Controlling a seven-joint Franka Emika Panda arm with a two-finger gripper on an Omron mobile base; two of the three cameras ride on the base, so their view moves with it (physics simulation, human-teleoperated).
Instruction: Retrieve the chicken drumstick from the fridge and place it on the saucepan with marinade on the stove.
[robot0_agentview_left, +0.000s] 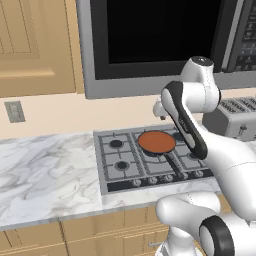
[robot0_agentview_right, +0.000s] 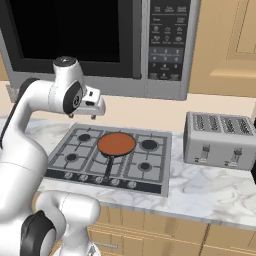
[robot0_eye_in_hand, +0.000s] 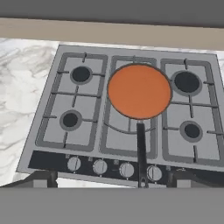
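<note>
The saucepan (robot0_eye_in_hand: 139, 91) sits on the middle burner of the stove (robot0_eye_in_hand: 78, 131), its straight dark handle (robot0_eye_in_hand: 141, 153) pointing at the front knobs. The marinade (robot0_agentview_right: 116, 143) fills it as a flat orange-brown disc with nothing lying on it. My gripper (robot0_agentview_right: 83, 116) hangs above the stove's front edge, higher than the pan (robot0_agentview_left: 156, 142), and points down. Its fingertips (robot0_eye_in_hand: 43, 178) stand wide apart at the bottom of the hand view, open, with nothing between them. The arm partly covers the gripper (robot0_agentview_left: 160, 112) in the left base view. The chicken drumstick and the fridge are out of view.
A grey toaster (robot0_agentview_right: 217, 140) stands on the marble counter (robot0_agentview_left: 45, 170) right of the stove. A microwave (robot0_agentview_right: 165, 40) with a dark window hangs over the cooktop. A wall outlet (robot0_agentview_left: 14, 111) is on the backsplash at the left. Wooden cabinets run above and below.
</note>
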